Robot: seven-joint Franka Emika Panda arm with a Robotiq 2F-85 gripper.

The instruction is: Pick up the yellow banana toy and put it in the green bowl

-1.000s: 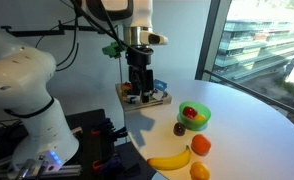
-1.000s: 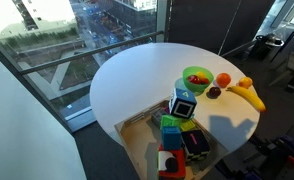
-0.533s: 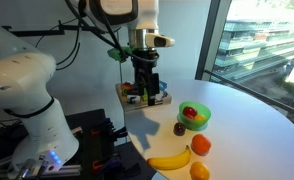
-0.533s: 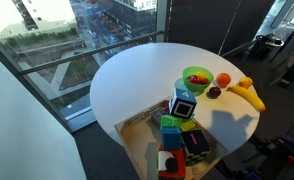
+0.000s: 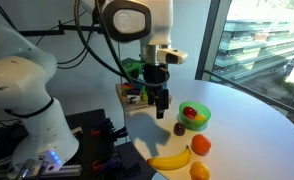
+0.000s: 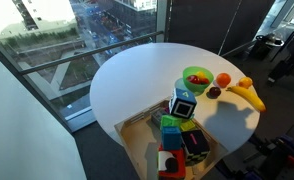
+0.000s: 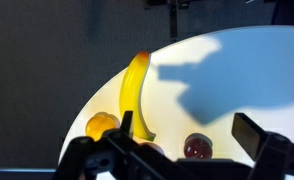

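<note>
- Gripper (image 5: 162,106) hangs over the white table (image 5: 249,128), between the toy tray (image 5: 132,101) and the green bowl (image 5: 196,117). In the wrist view its fingers (image 7: 259,138) stand well apart, with nothing between them.
- One yellow banana toy (image 5: 170,160): it lies flat at the table's edge, apart from the bowl.
- One green bowl, with a red toy (image 5: 192,112) inside.
- Two orange fruit toys (image 5: 200,146) sit just beside the banana in an exterior view. The wrist view shows one (image 7: 101,125), partly behind the gripper body.
- One dark round toy (image 5: 179,128) sits between bowl and banana.
- Tray holds mixed-colour blocks (image 6: 177,135), too small to count. In an exterior view the gripper partly covers the tray.
- Wrist view takes in the banana, one orange toy and the dark toy; the bowl lies outside it.
</note>
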